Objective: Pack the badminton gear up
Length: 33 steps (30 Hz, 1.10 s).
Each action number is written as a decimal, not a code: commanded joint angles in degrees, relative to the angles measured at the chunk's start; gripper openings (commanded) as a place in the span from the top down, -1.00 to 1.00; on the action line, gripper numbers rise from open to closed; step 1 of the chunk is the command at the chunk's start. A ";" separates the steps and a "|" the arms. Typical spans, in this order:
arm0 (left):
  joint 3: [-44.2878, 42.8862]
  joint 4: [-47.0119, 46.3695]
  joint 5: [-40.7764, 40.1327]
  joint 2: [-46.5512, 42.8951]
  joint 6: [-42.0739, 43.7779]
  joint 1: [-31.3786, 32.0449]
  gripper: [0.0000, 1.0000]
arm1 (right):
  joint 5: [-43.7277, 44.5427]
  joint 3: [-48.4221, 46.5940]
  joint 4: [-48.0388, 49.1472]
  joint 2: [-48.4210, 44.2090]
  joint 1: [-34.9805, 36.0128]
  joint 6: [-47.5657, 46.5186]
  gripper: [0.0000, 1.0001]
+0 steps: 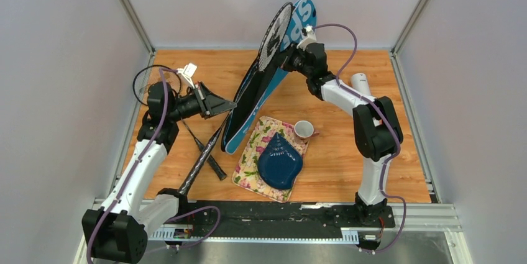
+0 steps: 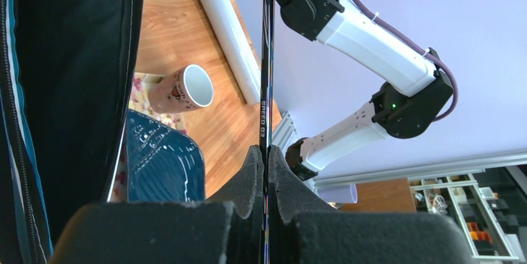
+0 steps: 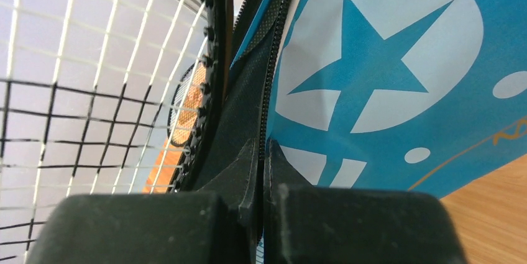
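Your left gripper clamps the shaft of the racket, your right gripper pinches the zipper edge of the blue bag, its top end raised with the racket head beside the mouth, so bagging looks underway: next steer that head inside.

Bare table open at 4 o'clock, raised bag and racket barring centre to 12, plate and cup at 6, second racket at 8.
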State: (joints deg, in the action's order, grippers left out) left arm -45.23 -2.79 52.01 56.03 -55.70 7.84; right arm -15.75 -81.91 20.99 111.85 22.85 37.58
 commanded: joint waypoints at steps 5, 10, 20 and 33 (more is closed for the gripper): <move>1.29 1.55 -0.15 -2.07 -0.91 -0.80 1.00 | -4.99 -2.38 9.85 0.38 -2.46 2.58 1.00; 2.08 -1.25 3.00 -0.14 -2.39 -2.82 1.00 | -7.80 -1.59 12.66 0.47 -3.60 3.73 1.00; 1.20 -3.02 8.19 6.45 -1.87 -3.00 1.00 | -15.27 -1.06 19.07 1.70 -4.83 5.13 1.00; -9.69 0.84 10.40 22.62 -2.40 -2.91 1.00 | -17.31 1.31 22.25 3.20 -4.40 4.96 1.00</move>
State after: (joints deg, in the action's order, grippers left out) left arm -49.01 -1.85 61.21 75.13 -58.06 5.06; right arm -32.58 -80.75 36.62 114.69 17.54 42.68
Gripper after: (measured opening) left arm 0.018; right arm 0.018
